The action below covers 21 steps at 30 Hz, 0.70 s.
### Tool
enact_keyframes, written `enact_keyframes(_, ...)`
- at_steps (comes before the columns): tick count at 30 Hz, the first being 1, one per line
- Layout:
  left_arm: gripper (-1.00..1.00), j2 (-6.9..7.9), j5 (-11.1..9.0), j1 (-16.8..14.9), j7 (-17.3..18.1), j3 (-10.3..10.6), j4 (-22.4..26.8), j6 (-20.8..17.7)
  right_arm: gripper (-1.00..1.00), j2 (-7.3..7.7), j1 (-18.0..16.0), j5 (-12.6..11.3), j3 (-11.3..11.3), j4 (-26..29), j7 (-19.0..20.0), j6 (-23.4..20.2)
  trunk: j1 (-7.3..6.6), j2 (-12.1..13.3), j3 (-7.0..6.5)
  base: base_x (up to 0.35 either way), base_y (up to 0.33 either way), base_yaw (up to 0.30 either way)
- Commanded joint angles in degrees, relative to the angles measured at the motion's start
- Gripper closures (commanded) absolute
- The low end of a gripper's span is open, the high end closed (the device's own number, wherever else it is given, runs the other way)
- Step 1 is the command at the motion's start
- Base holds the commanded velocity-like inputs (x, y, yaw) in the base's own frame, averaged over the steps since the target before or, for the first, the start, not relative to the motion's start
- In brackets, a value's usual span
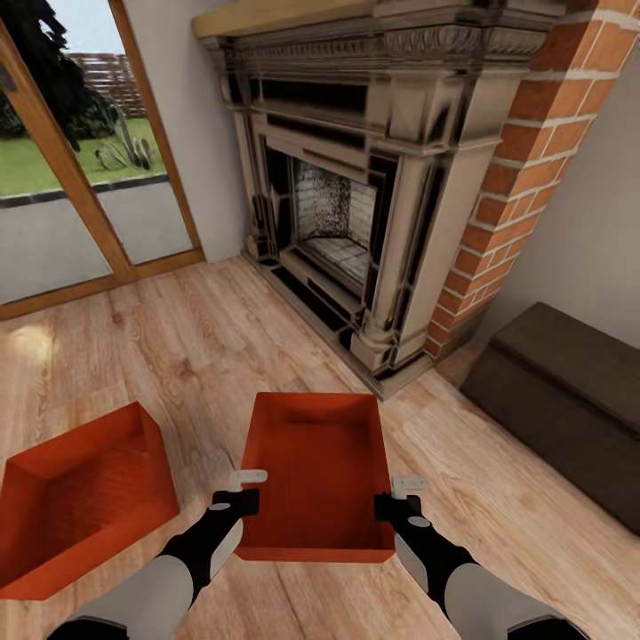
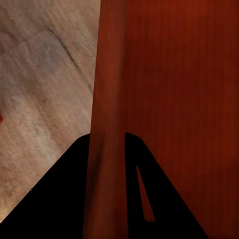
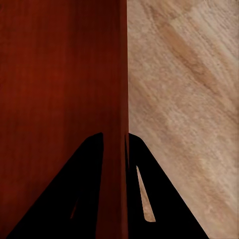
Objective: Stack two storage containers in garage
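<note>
- We saw two lidless orange-red rectangular storage containers in the living room: one (image 1: 318, 476) lay centred in the head view between both arms, and the second container (image 1: 84, 493) sat to its left, near but apart from it, on the light wood plank flooring (image 1: 187, 347).
- The left gripper (image 1: 248, 487) straddled the left wall of the central container; in the left wrist view that gripper (image 2: 107, 186) had its two dark fingers (image 2: 62, 199) on either side of the thin red wall (image 2: 107, 99), closed onto it.
- The right gripper (image 1: 402, 494) straddled the opposite wall in the same manner; in the right wrist view the right gripper (image 3: 112, 191) clamped the wall (image 3: 117, 74) between its fingers (image 3: 79, 189).
- We could not tell whether the central container rested on the planks or was raised.
- Beyond it stood a beige-and-black fireplace (image 1: 373, 178) beside a brick column, with wood-framed glass doors (image 1: 80, 178) to the left and a dark brown wooden chest (image 1: 569, 400) to the right.
</note>
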<state>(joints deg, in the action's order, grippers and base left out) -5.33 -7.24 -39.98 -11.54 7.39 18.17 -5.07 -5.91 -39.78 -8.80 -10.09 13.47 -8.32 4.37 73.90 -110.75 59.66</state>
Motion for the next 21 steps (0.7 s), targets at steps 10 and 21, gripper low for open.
enact_keyframes(10,1.00,-0.02,-0.9,0.0,-0.3,0.3,0.2,-0.3,1.00,0.11,0.0,-0.9,-0.4,0.0,0.2,0.5,-2.21,4.0,-1.76,0.000,0.000,0.000)
enact_keyframes(21,1.00,0.05,-0.9,0.0,-0.3,0.3,0.1,-0.3,1.00,0.20,0.0,-0.9,-0.9,0.0,0.3,0.5,-4.63,8.4,-3.74,0.000,0.000,0.000)
